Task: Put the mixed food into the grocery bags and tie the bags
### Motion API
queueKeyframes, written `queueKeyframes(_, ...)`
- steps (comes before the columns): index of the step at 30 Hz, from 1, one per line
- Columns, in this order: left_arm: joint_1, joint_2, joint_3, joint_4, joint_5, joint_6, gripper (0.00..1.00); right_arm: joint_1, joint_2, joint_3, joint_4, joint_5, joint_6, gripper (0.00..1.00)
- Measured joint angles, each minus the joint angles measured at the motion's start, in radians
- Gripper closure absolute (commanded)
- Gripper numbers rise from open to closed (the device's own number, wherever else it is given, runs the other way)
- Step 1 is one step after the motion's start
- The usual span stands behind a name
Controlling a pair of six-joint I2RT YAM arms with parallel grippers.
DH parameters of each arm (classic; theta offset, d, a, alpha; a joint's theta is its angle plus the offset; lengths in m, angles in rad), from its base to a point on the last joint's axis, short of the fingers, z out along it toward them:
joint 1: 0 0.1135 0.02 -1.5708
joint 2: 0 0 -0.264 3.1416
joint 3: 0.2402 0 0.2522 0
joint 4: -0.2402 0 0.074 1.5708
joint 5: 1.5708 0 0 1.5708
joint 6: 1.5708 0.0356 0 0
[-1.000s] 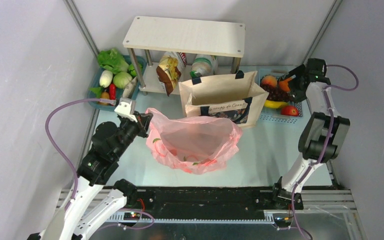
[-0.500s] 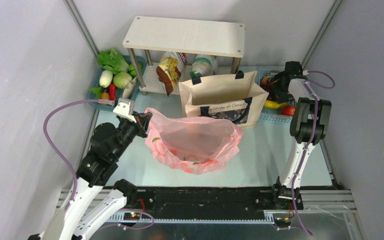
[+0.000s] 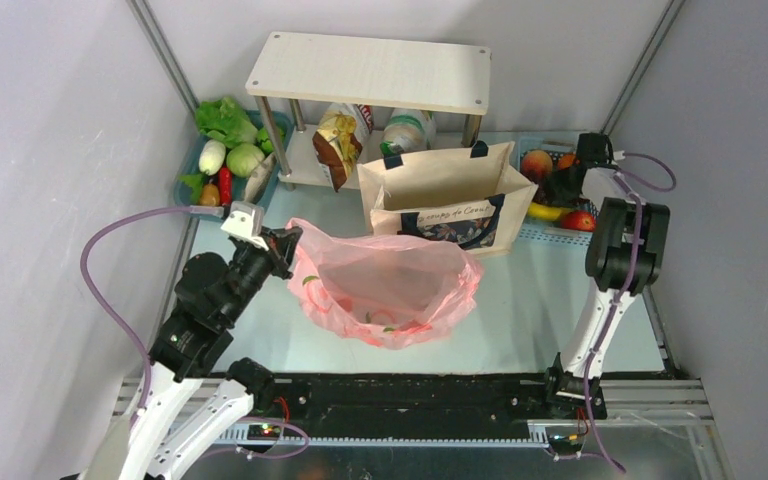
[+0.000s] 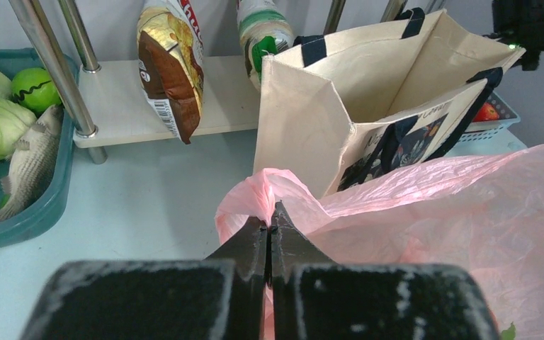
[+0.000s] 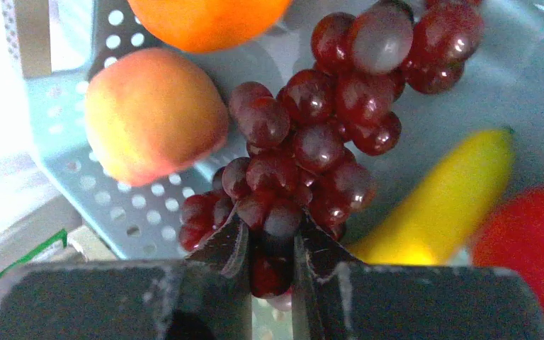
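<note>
Here we see the left gripper clenched on a gathered fold of the pink plastic bag, low in the middle of the left wrist view. The bag's rim is pinched flat between the two black fingers. From above, that bag lies open at the centre of the frame, its mouth spread toward the right. The beige canvas tote stands upright just behind it.

At the upper right of the overhead view, the right gripper reaches down into the blue basket. Its wrist camera shows the fingers closed on the lowest grapes of the dark red grape bunch, which sits in that basket. A peach lies at the bunch's left and an orange above it. The banana lies at lower right, and the red apple is blurred in the corner.

The crisp packet leans on the lower shelf, upper left of the left wrist view.
</note>
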Motion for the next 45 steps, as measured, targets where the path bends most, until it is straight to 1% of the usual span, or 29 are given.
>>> queueKeyframes(3, 0.000, -0.016, -0.005, 0.000, 0.004, 0.000, 1.00, -0.014, -0.124, -0.128, 0.026, -0.004, -0.008, 0.88)
queueKeyframes(5, 0.000, -0.022, -0.008, 0.001, 0.011, 0.000, 1.00, -0.019, -0.190, -0.160, 0.026, -0.003, -0.026, 0.89)
queueKeyframes(16, 0.000, -0.044, -0.009, 0.005, 0.024, -0.008, 1.00, 0.032, -0.577, -0.197, 0.075, -0.093, -0.135, 0.90)
queueKeyframes(20, 0.000, -0.046, -0.009, 0.006, 0.034, -0.008, 1.00, 0.076, -0.728, -0.214, 0.074, -0.139, -0.187, 0.87)
queueKeyframes(22, 0.000, -0.050, -0.011, 0.007, 0.041, -0.010, 1.00, 0.123, -0.818, -0.227, 0.072, -0.157, -0.216, 0.87)
queueKeyframes(25, 0.000, -0.064, -0.015, 0.007, 0.051, -0.013, 1.00, 0.232, -0.944, -0.229, 0.082, -0.198, -0.277, 0.87)
queueKeyframes(26, 0.000, -0.069, -0.015, 0.007, 0.053, -0.016, 1.00, 0.290, -0.987, -0.230, 0.092, -0.216, -0.304, 0.91)
queueKeyframes(28, 0.000, -0.079, -0.016, 0.007, 0.058, -0.019, 1.00, 0.381, -1.052, -0.230, 0.113, -0.254, -0.352, 0.93)
queueKeyframes(31, 0.000, -0.093, -0.016, 0.008, 0.050, -0.019, 1.00, 0.521, -1.118, -0.230, 0.148, -0.310, -0.428, 0.93)
queueKeyframes(32, 0.000, -0.095, -0.016, 0.008, 0.047, -0.019, 1.00, 0.566, -1.126, -0.230, 0.157, -0.321, -0.457, 0.96)
queueKeyframes(34, 0.000, -0.095, -0.016, 0.008, 0.041, -0.019, 1.00, 0.652, -1.132, -0.230, 0.175, -0.338, -0.512, 1.00)
queueKeyframes(37, 0.000, -0.095, -0.017, 0.008, 0.041, -0.019, 1.00, 0.811, -1.118, -0.230, 0.191, -0.345, -0.624, 1.00)
queueKeyframes(39, 0.000, -0.092, -0.017, 0.008, 0.041, -0.019, 1.00, 0.958, -1.080, -0.232, 0.188, -0.328, -0.736, 1.00)
queueKeyframes(40, 0.000, -0.090, -0.017, 0.007, 0.041, -0.019, 1.00, 1.004, -1.063, -0.234, 0.185, -0.323, -0.779, 1.00)
queueKeyframes(43, 0.000, -0.082, -0.017, 0.007, 0.041, -0.019, 1.00, 1.164, -1.000, -0.241, 0.159, -0.260, -0.942, 1.00)
queueKeyframes(45, 0.000, -0.080, -0.018, 0.006, 0.041, -0.019, 1.00, 1.249, -0.959, -0.244, 0.133, -0.203, -1.052, 1.00)
